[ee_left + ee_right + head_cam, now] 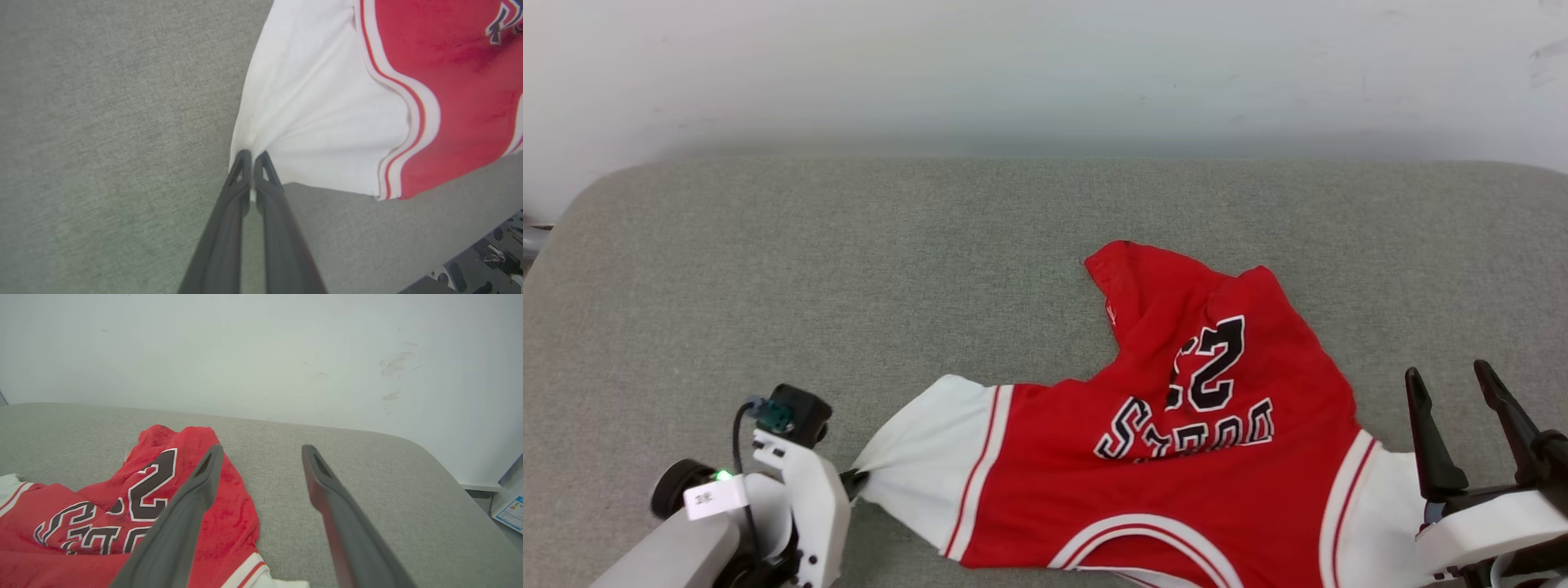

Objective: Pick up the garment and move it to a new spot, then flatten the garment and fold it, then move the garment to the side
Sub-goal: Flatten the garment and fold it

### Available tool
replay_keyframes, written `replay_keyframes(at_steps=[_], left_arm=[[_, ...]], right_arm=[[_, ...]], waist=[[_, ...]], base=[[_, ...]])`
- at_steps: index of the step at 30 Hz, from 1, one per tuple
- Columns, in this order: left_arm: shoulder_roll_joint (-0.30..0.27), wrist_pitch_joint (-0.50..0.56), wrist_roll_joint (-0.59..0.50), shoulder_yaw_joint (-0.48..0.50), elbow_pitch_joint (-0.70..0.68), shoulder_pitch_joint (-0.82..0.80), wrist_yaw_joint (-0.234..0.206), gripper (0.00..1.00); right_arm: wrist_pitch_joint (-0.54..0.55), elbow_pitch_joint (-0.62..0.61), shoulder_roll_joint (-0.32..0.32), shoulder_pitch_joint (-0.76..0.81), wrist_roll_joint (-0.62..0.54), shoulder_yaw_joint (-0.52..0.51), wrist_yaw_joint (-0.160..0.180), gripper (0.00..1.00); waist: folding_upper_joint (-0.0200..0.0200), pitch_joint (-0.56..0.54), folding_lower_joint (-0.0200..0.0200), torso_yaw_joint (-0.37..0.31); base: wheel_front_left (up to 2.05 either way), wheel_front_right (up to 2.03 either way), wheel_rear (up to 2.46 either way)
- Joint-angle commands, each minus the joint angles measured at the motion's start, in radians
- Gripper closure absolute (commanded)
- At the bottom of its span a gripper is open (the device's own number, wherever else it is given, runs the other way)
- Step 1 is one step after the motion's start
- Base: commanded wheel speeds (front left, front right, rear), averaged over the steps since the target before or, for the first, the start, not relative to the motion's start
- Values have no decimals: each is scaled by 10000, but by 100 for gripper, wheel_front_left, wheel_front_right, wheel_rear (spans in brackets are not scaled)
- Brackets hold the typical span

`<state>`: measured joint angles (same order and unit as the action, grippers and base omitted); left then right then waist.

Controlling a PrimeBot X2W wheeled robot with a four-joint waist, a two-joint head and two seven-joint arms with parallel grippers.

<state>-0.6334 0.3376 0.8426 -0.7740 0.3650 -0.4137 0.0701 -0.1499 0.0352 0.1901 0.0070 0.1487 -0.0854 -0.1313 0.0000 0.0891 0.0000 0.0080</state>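
Left gripper [854, 482] at near left, jaws pressed together, pinching the edge of the shirt's [1192, 506] white sleeve [923, 461]; left wrist view shows the same, gripper [253, 157] nipping the sleeve [310, 106] hem, cloth bunched into creases at the tips. Right gripper [1447, 371] at near right, jaws spread wide, nothing between them, just right of the other white sleeve [1388, 506]; cannot tell if it touches the cloth. In the right wrist view the gripper [262, 449] is open over bare pad, its left finger [184, 522] crossing in front of the shirt [49, 563]. Shirt lies on the grey pad [849, 261] at near centre-right, front up, collar toward the robot and partly cut off by the near edge, red-white striped trim at sleeves and neck. Past that, black white-edged lettering [1184, 429] and the number 23 [1213, 363], upside down from the head view. Farther half of the shirt is rumpled, folded over itself, hem corner [1119, 261] pointing away. Left sleeve stretched out flat toward the left gripper. Beyond, bare pad, then pale wall [1045, 65] with scuff marks.
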Motion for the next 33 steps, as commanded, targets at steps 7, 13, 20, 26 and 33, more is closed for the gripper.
replay_keyframes(at_steps=[7, 13, 20, 26, 33], left_arm=[[-525, -160, 209, 137, -47, 938, -468, 100], [-548, -469, 347, 331, -254, 1078, -671, 0], [-1046, 90, 707, 761, -1095, 516, -769, 0], [-1388, 1696, 1204, 585, -1336, 8, -491, 0], [-1228, 2880, 1466, 111, -803, -91, -280, 0]], right_arm=[[95, -52, 46, 206, -25, -56, 11, 0], [171, -16, 65, 290, -27, -21, 9, 0], [225, -40, 9, 333, -61, 39, 11, 0], [232, -32, -33, 339, -65, 165, 11, 0], [240, -87, 45, 147, -37, 260, 11, 0]], waist=[[0, -34, 0, 48], [0, -178, 0, 167], [0, -387, 0, 245], [0, -442, 0, 164], [0, -217, 0, -161]], base=[[0, 0, 0], [0, 0, 0], [0, 0, 0], [0, 0, 0], [0, 0, 0]])
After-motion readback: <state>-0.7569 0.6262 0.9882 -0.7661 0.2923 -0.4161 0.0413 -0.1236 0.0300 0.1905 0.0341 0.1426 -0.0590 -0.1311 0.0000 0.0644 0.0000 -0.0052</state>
